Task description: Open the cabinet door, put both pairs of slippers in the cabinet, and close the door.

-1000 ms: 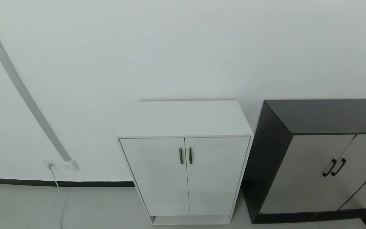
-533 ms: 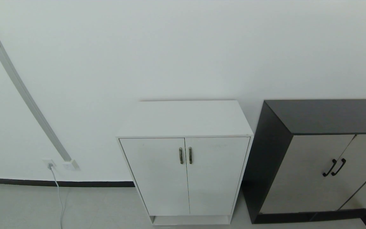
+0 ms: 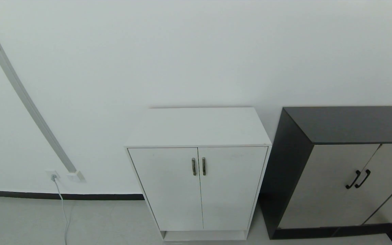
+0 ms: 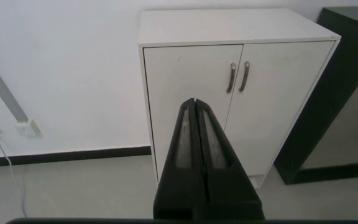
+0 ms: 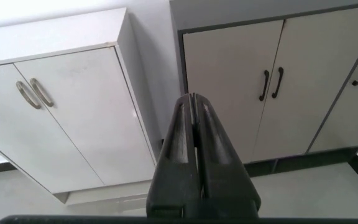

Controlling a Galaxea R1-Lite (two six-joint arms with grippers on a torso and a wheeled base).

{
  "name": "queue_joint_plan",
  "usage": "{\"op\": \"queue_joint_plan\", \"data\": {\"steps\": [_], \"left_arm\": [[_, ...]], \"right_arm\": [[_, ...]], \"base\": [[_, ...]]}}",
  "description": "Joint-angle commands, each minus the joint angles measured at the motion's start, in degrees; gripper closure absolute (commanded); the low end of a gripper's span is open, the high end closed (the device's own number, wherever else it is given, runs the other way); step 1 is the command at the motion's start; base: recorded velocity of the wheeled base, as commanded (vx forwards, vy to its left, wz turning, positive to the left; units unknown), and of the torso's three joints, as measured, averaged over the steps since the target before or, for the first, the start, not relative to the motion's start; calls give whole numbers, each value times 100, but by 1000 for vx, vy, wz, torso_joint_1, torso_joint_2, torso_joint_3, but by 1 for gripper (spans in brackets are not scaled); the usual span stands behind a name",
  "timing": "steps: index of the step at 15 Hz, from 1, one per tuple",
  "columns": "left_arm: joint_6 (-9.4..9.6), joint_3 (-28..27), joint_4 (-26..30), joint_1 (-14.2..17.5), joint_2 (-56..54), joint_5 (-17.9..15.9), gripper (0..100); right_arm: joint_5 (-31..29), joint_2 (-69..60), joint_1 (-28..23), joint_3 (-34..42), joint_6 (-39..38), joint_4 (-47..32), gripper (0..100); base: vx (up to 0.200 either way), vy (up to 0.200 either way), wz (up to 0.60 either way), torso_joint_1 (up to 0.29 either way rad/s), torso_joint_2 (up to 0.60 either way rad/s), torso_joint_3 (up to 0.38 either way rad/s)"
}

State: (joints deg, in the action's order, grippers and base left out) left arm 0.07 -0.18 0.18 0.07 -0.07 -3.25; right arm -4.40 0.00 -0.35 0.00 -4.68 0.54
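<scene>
A white two-door cabinet stands against the wall, both doors closed, with two metal handles side by side at the centre seam. The left wrist view has the same cabinet ahead of my left gripper, whose fingers are pressed together, shut and holding nothing. My right gripper is also shut and bare, held back from the white cabinet and the dark one beside it.
A black cabinet with grey doors and black handles stands close to the right of the white one. A wall socket with a plugged cable and a slanted conduit sit at the left. Grey floor lies in front.
</scene>
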Motion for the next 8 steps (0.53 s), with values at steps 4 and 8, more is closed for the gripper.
{"op": "queue_joint_plan", "data": {"steps": [4,8], "left_arm": [[1,1,-1,1,7,0,100],[1,1,-1,1,7,0,100]], "right_arm": [[9,0,0,0,20,-1,100],[36,9,0,0,55,-1,100]], "base": [[0,0,0,0,0,0],[0,0,0,0,0,0]]}}
